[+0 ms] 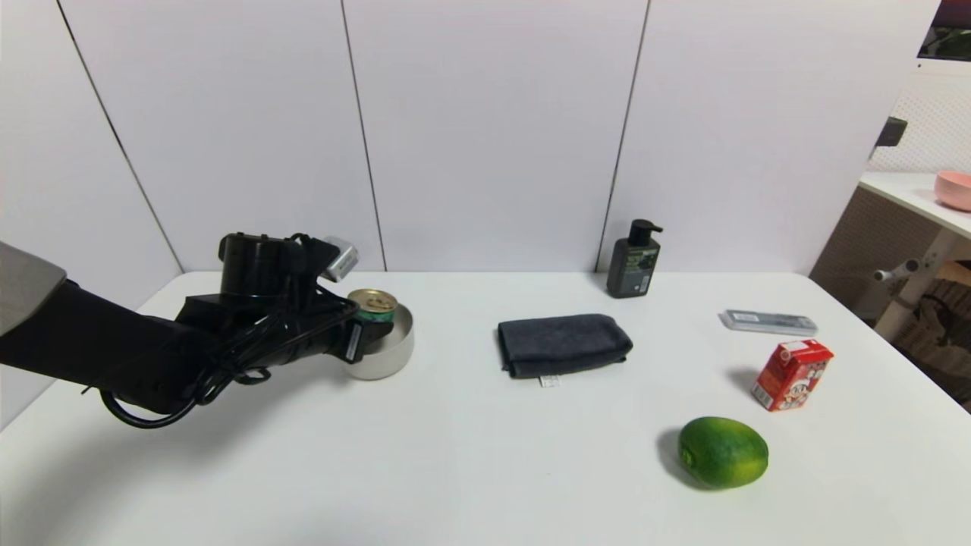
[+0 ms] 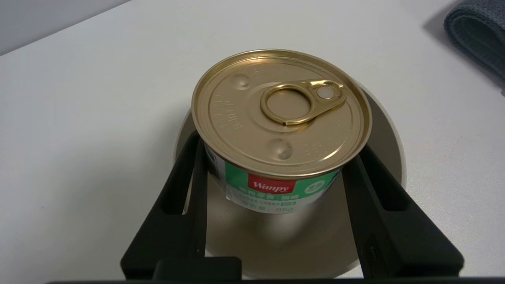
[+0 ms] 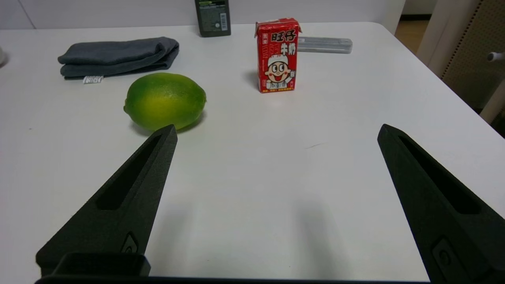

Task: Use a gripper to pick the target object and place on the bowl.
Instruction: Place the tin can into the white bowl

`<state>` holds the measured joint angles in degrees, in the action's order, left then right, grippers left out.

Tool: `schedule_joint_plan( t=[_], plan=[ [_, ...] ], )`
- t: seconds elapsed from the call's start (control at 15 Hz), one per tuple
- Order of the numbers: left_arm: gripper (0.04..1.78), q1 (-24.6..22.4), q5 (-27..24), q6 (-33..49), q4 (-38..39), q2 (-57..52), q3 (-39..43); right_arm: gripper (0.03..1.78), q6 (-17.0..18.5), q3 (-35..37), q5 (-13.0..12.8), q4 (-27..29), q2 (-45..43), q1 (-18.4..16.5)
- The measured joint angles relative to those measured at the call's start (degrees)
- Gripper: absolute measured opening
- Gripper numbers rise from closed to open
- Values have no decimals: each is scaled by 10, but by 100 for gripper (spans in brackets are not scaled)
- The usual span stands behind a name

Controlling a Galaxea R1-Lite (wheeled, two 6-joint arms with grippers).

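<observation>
The tin can (image 1: 373, 305), with a gold pull-tab lid and a green-and-white label, is upright inside the rim of the beige bowl (image 1: 393, 358) at the table's back left. My left gripper (image 1: 362, 334) reaches in from the left and is shut on the can. In the left wrist view the gripper (image 2: 278, 144) has a black finger (image 2: 193, 189) pressed against each side of the can (image 2: 276, 118), with the bowl's floor (image 2: 284, 244) below it; I cannot tell whether the can rests on it. My right gripper (image 3: 276, 132) is open and empty over bare table.
A folded grey towel (image 1: 563, 345) lies mid-table. A black pump bottle (image 1: 633, 262) stands at the back. A grey flat case (image 1: 768, 322), a red carton (image 1: 791, 374) and a green fruit (image 1: 722, 452) are on the right. A pink bowl (image 1: 954, 189) sits on a side table.
</observation>
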<state>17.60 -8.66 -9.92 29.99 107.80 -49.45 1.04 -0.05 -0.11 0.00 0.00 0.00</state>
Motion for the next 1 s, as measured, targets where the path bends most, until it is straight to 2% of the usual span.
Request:
schedule_joint_plan(
  t=[0.13,0.53,1.0],
  plan=[
    [99,0,0,0,-1,2,0,175,0,0,0,0,0,0],
    [137,1,-1,0,-8,8,-2,175,0,0,0,0,0,0],
    [156,0,0,-2,-23,-35,-37,175,0,0,0,0,0,0]
  ],
)
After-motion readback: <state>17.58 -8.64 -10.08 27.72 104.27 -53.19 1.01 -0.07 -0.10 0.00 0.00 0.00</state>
